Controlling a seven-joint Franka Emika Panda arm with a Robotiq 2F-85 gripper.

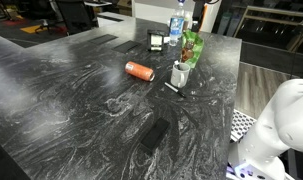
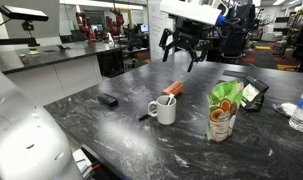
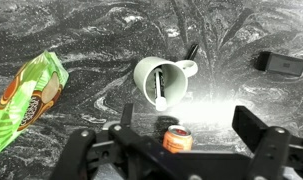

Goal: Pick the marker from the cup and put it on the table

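My hand [image 2: 184, 56], wide open and empty, hangs upper centre above the cup [image 2: 164, 110] holding the marker [image 3: 162, 90]; orange can [image 2: 173, 90] and green snack bag [image 2: 223, 110] are near.

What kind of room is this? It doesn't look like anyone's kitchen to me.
Probably a robotics lab or workshop, not a home. A robot gripper hangs over a large dark stone-look table, and a long workbench and reddish machinery fill the background.
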